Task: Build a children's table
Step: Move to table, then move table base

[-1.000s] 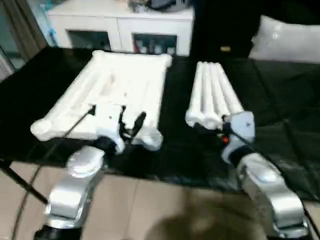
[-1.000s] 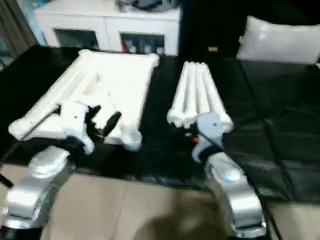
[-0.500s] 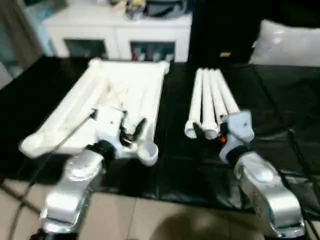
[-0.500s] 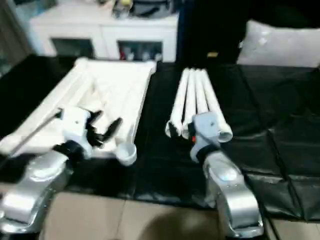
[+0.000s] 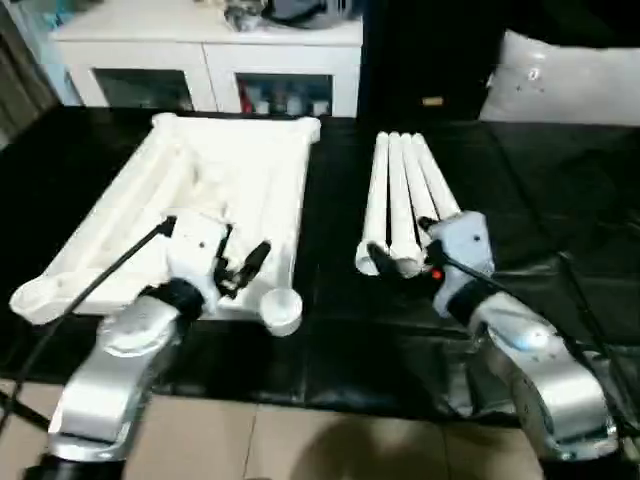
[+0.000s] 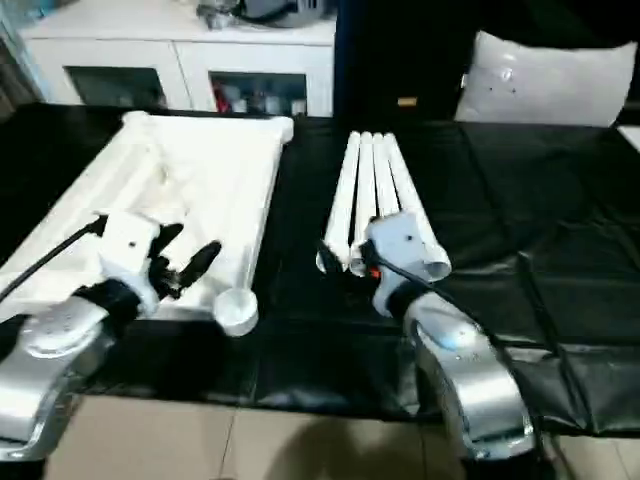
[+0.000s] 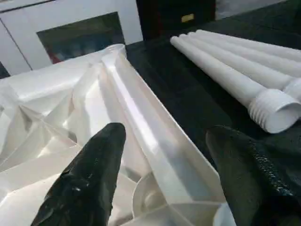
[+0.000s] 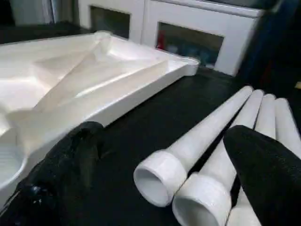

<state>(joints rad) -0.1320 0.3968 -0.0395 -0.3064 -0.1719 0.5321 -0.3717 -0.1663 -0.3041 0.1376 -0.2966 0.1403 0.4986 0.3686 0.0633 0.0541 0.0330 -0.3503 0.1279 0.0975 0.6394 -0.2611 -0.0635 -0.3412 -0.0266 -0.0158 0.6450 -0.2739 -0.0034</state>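
Lying ribbed side up on the black desk (image 5: 340, 330), the tabletop (image 5: 200, 200) exposes its corner sockets; four legs (image 5: 405, 195) wait alongside. Left fingers (image 7: 89, 179) and right fingers (image 8: 263, 165) hover spread, grasping nothing.

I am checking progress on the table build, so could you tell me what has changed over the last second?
Mostly the camera shifted. Nothing was taken hold of or let go. The left gripper still hovers open over the table top, and the right gripper stays open at the near ends of the four legs, which lie as before.
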